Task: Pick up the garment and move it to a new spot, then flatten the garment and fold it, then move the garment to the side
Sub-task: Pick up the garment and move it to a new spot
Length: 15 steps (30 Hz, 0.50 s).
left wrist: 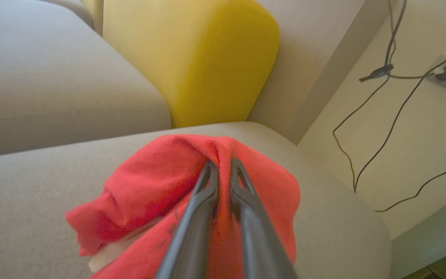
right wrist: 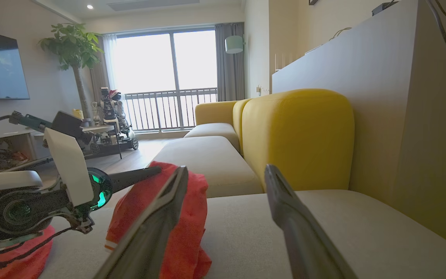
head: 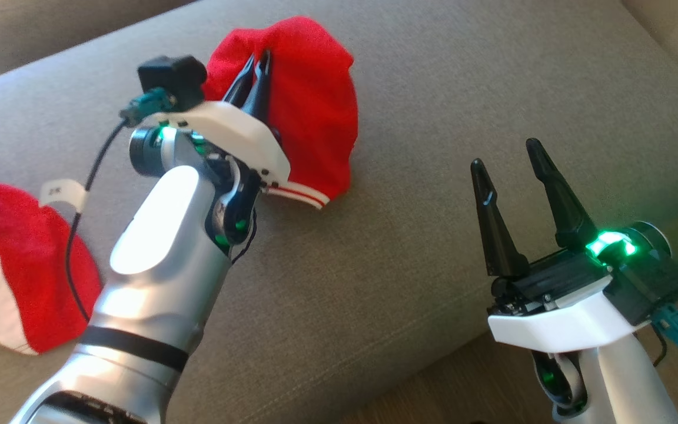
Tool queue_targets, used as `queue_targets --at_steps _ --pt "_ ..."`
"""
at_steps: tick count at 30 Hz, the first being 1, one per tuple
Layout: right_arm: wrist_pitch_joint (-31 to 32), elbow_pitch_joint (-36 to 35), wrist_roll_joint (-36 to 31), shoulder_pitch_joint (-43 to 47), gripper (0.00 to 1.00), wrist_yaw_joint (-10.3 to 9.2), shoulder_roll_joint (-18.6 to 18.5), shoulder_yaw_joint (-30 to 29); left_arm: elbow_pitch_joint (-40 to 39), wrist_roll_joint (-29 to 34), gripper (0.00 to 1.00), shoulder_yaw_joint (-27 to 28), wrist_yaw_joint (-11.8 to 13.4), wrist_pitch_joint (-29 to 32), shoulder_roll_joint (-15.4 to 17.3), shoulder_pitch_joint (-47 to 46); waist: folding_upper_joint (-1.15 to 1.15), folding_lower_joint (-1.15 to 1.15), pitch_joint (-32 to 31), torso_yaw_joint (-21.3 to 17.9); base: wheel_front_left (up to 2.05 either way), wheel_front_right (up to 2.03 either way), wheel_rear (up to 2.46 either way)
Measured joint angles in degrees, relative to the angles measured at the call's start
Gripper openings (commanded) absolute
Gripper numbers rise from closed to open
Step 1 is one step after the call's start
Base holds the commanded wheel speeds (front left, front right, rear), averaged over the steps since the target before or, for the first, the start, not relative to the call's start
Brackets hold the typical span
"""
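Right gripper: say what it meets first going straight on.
Likely the yellow back cushion, after the right gripper passes low over the grey sofa seat; the red garment lies left of that line. Depth unclear.

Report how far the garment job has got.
Done: the left gripper is shut on the red garment, pinching a bunched fold. In hand: the pick-up and move; the cloth hangs crumpled from the gripper over the grey sofa seat. To do: setting it down at a new spot, flattening, folding, moving it aside. The right gripper is open and holds nothing.
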Motion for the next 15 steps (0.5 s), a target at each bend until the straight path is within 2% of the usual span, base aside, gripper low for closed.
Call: queue_targets --at_steps 1,4,8,12,15 --pt "0.00 0.00 0.05 -0.02 1.00 0.00 0.00 0.02 1.85 0.08 1.00 -0.63 0.02 -0.24 0.00 -0.31 0.00 0.00 0.43 -0.45 0.00 0.00 0.00" --pt "0.00 0.00 0.05 -0.07 1.00 0.00 0.00 0.09 5.95 0.08 1.00 -1.68 -0.02 -1.51 0.00 -0.41 0.00 0.00 1.36 -1.29 0.00 0.00 0.00" --pt "0.00 0.12 0.04 -0.07 1.00 0.00 0.00 -0.08 8.42 -0.24 1.00 -1.72 -0.22 -4.17 -0.02 -1.25 0.00 0.00 1.28 -0.16 0.00 0.00 0.00" --pt "0.00 0.91 -0.15 -0.03 1.00 0.00 0.01 -0.33 7.83 -0.69 1.00 -1.01 -1.41 -6.50 0.52 -1.43 0.00 0.00 -0.04 2.08 0.00 0.00 0.00" --pt "0.00 1.87 -1.18 0.24 1.00 0.00 0.00 -1.29 4.70 -0.32 1.00 -1.07 -1.83 -7.65 2.18 0.66 0.00 0.00 -1.27 4.29 0.00 0.00 0.00"
